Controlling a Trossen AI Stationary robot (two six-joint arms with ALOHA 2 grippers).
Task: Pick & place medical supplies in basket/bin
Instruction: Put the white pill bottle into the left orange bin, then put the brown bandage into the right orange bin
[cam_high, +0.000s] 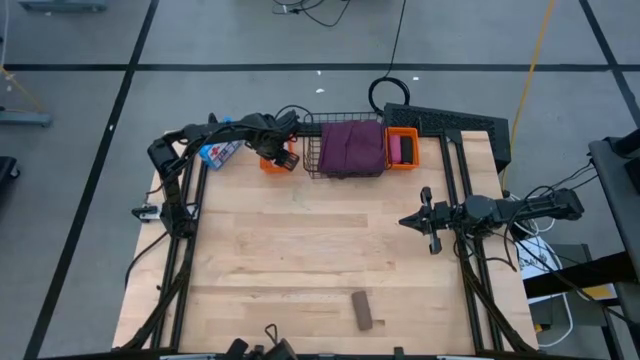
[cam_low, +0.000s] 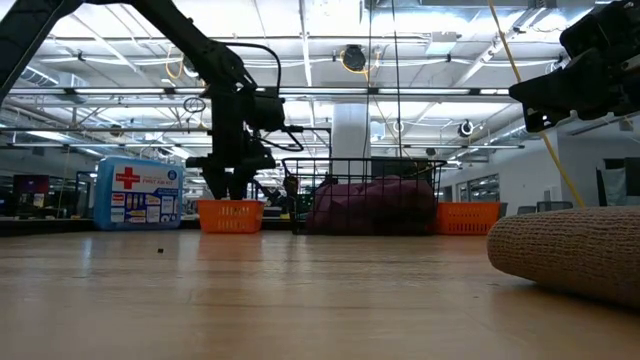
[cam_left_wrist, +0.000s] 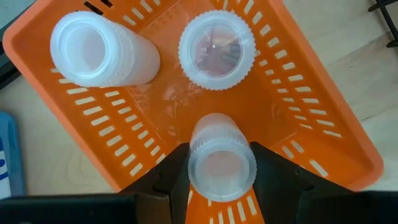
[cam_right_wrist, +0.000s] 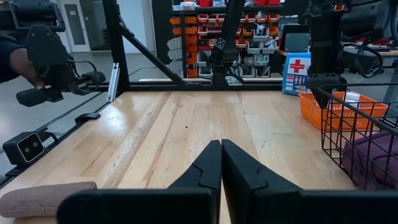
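With the third vial (cam_left_wrist: 222, 167) clasped between the left gripper's (cam_left_wrist: 222, 180) fingers over the orange bin (cam_left_wrist: 292, 93), it is best lowered clear of the other two vials (cam_left_wrist: 155, 46) before release, while the right gripper (cam_right_wrist: 221, 163), fingers closed on nothing, is held over the bench (cam_high: 300, 260).

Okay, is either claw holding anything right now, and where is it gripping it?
The left claw holds a white vial by its sides, over the orange bin with two more vials inside. The right claw is shut on nothing.
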